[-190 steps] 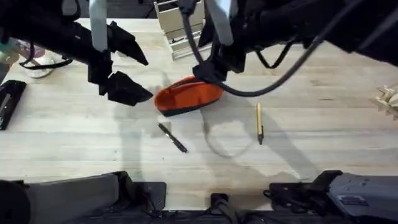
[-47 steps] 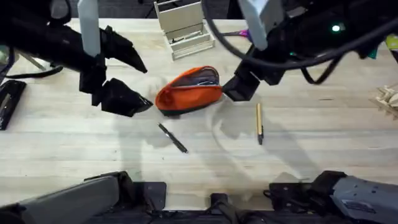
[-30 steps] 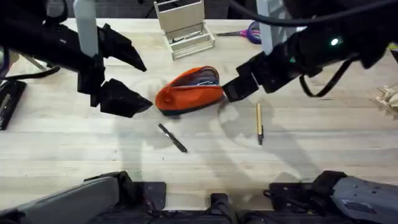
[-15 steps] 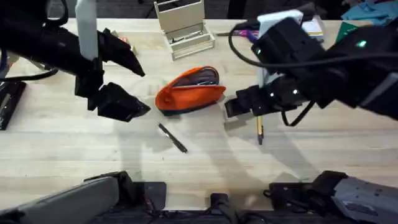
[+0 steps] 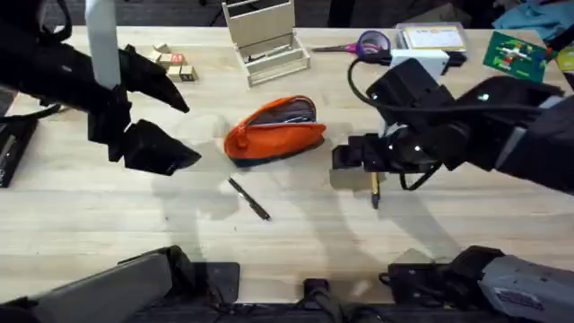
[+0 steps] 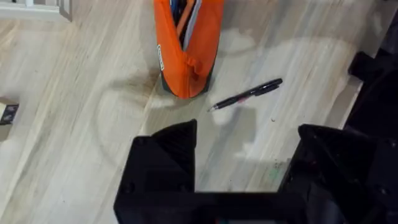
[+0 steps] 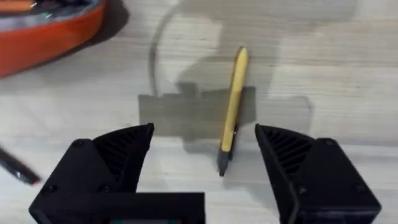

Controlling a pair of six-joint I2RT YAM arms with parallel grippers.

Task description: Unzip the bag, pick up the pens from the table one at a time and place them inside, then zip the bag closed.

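The orange bag point(image 5: 273, 133) lies mid-table with its zipper open and items showing inside; the left wrist view has it end-on point(image 6: 186, 43). A black pen point(image 5: 249, 198) point(image 6: 247, 94) rests on the table point(image 5: 108, 215) just in front of the bag. To the bag's right lies the tan pen point(image 5: 374, 190) point(image 7: 231, 118). My right gripper point(image 5: 366, 161) point(image 7: 204, 134) hovers open over that pen, which lies between its fingers without touching them. My left gripper point(image 5: 191, 133) point(image 6: 245, 134) stands open left of the bag, holding nothing.
A wooden desk organizer point(image 5: 262, 36) stands behind the bag. Purple-handled scissors point(image 5: 363, 43), a white box point(image 5: 430, 36) and a green card point(image 5: 511, 49) lie at the back right. Small blocks point(image 5: 170, 61) sit back left, a black object point(image 5: 13, 148) at the left edge.
My right arm has left the bag's right end and come down and forward over the tan pen. My left gripper has drifted left, away from the bag. Bag and pens have not moved.
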